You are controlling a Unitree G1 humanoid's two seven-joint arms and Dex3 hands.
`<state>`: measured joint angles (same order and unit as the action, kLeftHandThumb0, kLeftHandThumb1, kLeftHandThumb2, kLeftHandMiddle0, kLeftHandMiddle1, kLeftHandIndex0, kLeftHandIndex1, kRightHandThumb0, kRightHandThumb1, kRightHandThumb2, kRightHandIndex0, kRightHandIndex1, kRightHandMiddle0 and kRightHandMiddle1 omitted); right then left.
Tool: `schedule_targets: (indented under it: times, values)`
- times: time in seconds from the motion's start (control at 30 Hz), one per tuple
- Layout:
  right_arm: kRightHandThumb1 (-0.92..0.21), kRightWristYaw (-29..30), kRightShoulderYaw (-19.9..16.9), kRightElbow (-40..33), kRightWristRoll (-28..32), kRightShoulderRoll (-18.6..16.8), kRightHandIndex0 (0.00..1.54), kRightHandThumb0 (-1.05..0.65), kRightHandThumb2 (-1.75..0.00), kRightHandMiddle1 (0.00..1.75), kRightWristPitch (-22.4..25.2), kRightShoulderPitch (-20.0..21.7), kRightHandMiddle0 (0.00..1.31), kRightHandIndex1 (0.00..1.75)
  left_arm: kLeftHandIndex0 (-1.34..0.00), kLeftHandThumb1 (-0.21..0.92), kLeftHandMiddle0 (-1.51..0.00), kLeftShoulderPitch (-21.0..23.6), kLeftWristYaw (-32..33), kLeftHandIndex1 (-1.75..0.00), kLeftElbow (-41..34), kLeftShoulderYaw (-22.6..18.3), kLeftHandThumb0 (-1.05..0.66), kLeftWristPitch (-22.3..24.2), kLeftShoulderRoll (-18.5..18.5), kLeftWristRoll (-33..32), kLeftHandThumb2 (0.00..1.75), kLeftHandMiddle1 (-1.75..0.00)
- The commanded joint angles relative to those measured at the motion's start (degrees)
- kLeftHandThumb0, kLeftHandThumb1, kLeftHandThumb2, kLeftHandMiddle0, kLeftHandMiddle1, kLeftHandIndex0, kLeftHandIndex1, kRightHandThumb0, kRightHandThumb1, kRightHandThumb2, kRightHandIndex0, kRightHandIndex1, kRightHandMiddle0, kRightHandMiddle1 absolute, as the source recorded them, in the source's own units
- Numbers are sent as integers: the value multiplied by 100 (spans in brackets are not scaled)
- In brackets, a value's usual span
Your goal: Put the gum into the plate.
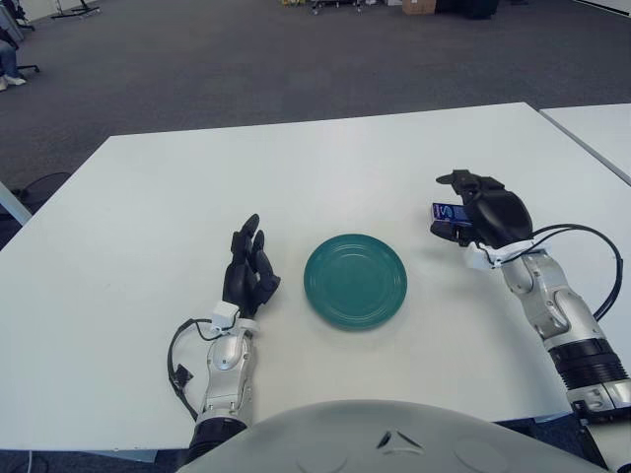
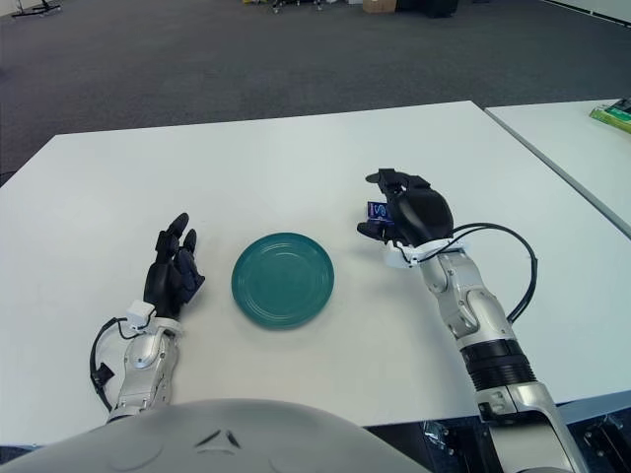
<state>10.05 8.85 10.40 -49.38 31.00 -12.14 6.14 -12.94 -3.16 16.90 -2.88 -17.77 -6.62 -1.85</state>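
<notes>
A round green plate (image 1: 356,280) sits on the white table (image 1: 296,168), empty. My right hand (image 1: 471,212) is to the right of the plate, a little above the table. Its fingers are open around a small blue gum pack (image 1: 449,213), which also shows in the right eye view (image 2: 379,211). My left hand (image 1: 249,266) shows left of the plate with its fingers relaxed and holding nothing.
A second white table (image 1: 596,133) stands to the right across a narrow gap, with a green object (image 2: 613,115) on it. Grey carpet lies beyond the far table edge. A black cable (image 1: 592,256) loops off my right forearm.
</notes>
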Motion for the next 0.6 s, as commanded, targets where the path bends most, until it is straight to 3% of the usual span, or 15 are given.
schedule_targets:
  times: [0.0, 0.23, 0.57]
  values:
    - [-92, 39, 268, 578, -215, 131, 45, -72, -51, 96, 42, 507, 7, 4, 0, 92, -21, -563, -103, -51, 1563, -250, -83, 20, -119, -355, 90, 0]
    - [-92, -209, 468, 1189, -152, 79, 43, -73, -55, 96, 94, 821, 4, 2, 0, 92, -22, -531, -83, -54, 1580, -249, -86, -11, -125, -257, 89, -1]
    - [-92, 2, 860, 2587, -87, -95, 44, -75, -60, 96, -21, 1304, 2, 3, 0, 92, -26, -449, -54, -61, 1633, -358, -87, 149, -110, -302, 85, -2]
